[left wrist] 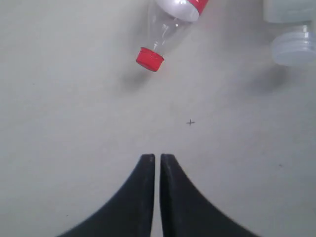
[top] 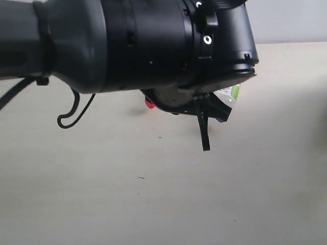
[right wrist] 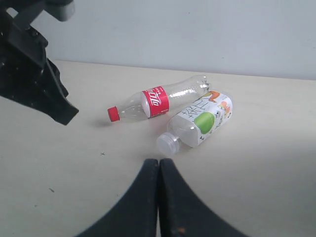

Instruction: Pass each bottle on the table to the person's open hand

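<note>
Closest to the exterior camera, a black arm (top: 127, 41) fills the upper part of the view and hides most of what lies behind it; it seems to be the left one, reaching in over the table (top: 153, 204). Nearest each wrist camera are the fingers themselves. The left gripper (left wrist: 157, 160) has its two black fingers pressed together with nothing between them, hanging above bare tabletop. The right gripper (right wrist: 159, 165) is likewise closed and empty. Just beyond them two bottles lie on their sides. The clear bottle (right wrist: 158, 102), with its red label and red cap, lies with the cap pointing toward the left gripper but a little apart from it. The whitish bottle (right wrist: 197, 123), with its green-and-white label, lies right beside the clear one, their far ends close together or touching; which of the two cannot be told. Farthest back, a plain pale wall (right wrist: 197, 34) rises behind the table edge. The person's open hand shows in none of the three views, and neither do the yellow bottle or a second whitish one, so whether those have already been handed over cannot be told. By my reckoning at least these two bottles are left to deliver, and neither has been grasped. The left gripper is the nearer one and would have to open before taking the clear bottle.
</note>
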Action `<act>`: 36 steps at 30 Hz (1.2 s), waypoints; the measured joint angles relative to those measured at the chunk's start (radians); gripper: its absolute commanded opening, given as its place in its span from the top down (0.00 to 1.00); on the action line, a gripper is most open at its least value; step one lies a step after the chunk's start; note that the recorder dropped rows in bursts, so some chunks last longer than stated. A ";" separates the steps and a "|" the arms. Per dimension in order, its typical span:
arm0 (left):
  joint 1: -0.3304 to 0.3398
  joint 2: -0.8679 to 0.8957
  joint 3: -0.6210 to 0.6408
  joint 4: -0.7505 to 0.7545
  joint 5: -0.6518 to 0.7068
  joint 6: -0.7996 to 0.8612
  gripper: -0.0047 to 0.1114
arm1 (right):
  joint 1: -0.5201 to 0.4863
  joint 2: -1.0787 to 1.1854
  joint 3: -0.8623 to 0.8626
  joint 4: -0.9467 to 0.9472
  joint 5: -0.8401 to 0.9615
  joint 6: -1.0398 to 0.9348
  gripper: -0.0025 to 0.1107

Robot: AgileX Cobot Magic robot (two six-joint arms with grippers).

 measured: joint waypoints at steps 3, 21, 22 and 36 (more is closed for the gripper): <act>0.000 0.028 0.002 -0.019 0.000 0.000 0.91 | 0.000 0.000 0.000 0.000 0.000 0.000 0.98; 0.012 0.128 0.011 0.162 0.000 0.414 0.91 | 0.000 0.000 0.000 0.000 0.000 0.000 0.98; 0.020 0.123 0.011 0.167 -0.002 0.424 0.91 | 0.000 0.000 0.000 0.000 0.000 0.000 0.98; 0.257 -0.241 0.331 0.096 -0.303 0.429 0.96 | 0.000 0.000 0.000 0.000 0.000 0.000 0.98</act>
